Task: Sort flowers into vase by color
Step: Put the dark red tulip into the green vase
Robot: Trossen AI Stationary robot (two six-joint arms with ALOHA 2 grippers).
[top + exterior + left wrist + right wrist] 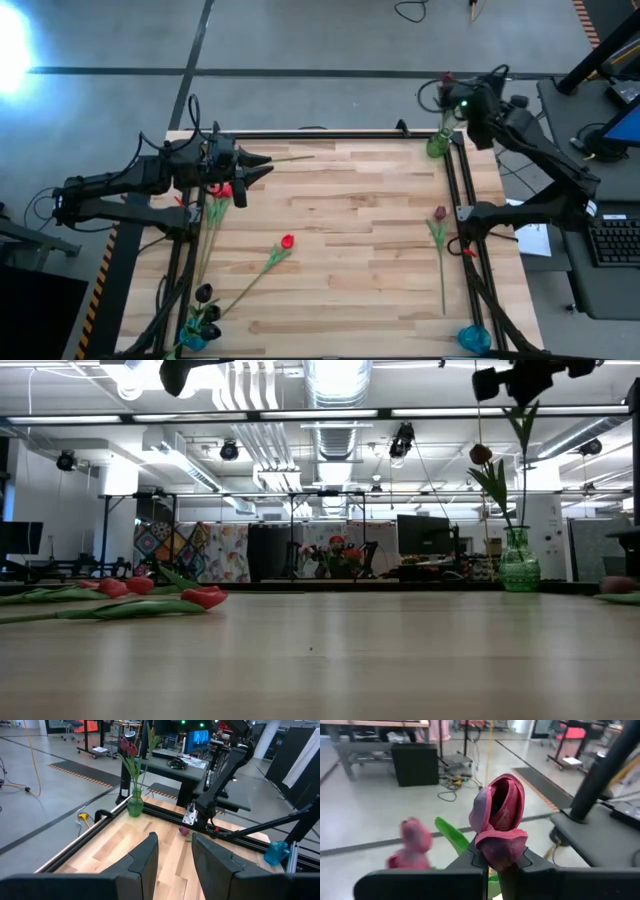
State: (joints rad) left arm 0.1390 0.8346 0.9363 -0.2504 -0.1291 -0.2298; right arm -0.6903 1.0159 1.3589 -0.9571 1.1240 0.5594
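Observation:
My right gripper [455,95] is over the table's far right corner, above the green glass vase [438,145], and is shut on a maroon flower [500,815]. A second maroon flower [481,454] stands in that vase [519,565]. My left gripper [175,855] hangs open above the far left part of the table [245,170] and holds nothing. Red flowers [222,190] lie on the table under it. One more red flower [287,241] lies mid-table. Another maroon flower [439,213] lies near the right edge. Near-black flowers [205,300] stand in a blue vase [195,338] at the near left corner. My right gripper pinches the maroon flower between its two fingers just under the head [497,855]. The head stands past the fingertips. In the low view the stem and a leaf [525,430] hang below the gripper, down toward the mouth of the green vase.
A second blue vase [475,338] stands at the near right corner. Black rails [460,200] frame the table's left, far and right sides. The middle of the wooden top [350,200] is bare. Desks and monitors stand beyond the right edge.

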